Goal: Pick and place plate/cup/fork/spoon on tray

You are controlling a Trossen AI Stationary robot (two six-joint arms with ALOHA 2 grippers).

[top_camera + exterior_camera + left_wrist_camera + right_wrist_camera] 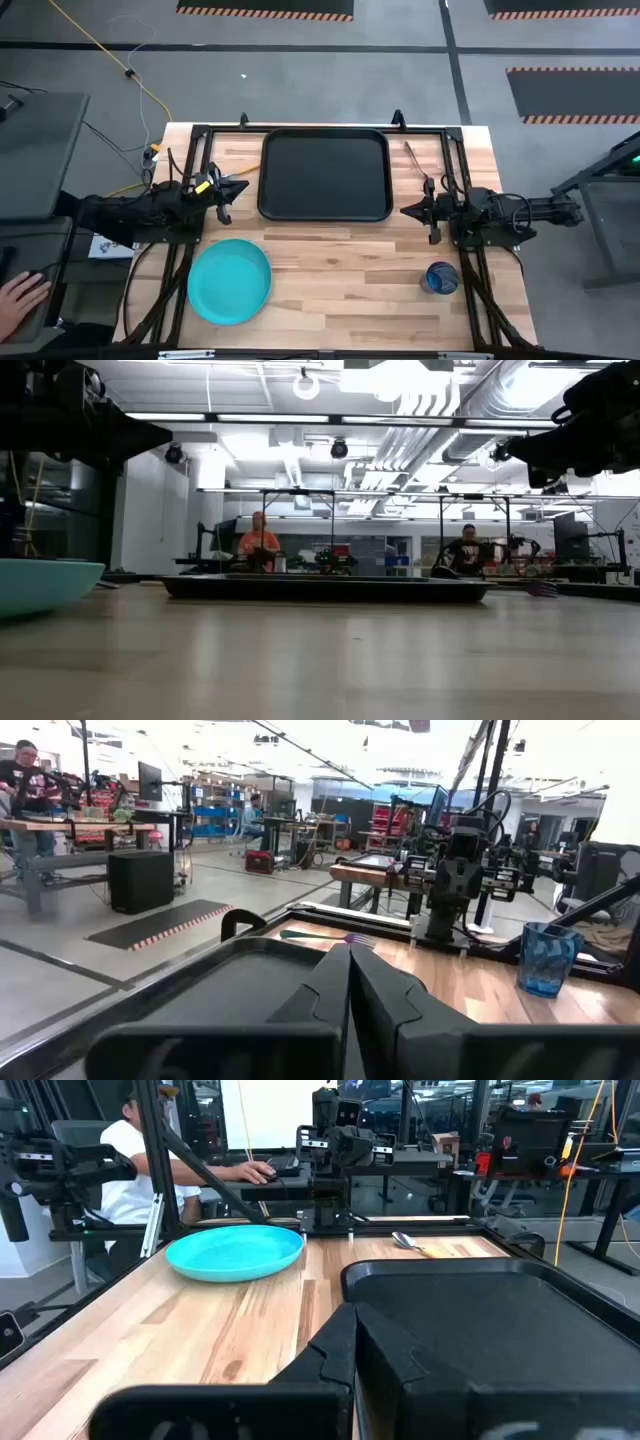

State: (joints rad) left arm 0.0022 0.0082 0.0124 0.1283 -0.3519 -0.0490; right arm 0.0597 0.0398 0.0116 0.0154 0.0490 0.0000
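The black tray (325, 175) lies at the far middle of the table. The turquoise plate (230, 281) lies flat at the near left and shows in the right wrist view (235, 1252). The blue cup (441, 278) stands upright at the near right and shows in the left wrist view (545, 958). A fork (415, 163) lies right of the tray. A spoon (240, 171) lies left of it. My left gripper (240, 188) hovers shut by the tray's left edge. My right gripper (407, 210) hovers shut by its right edge. Both are empty.
Black frame rails (180, 250) run along both table sides and the far edge. A person's hand (20, 296) rests off the table at the left. People are at benches in the room beyond. Bare wood lies between the plate and the cup.
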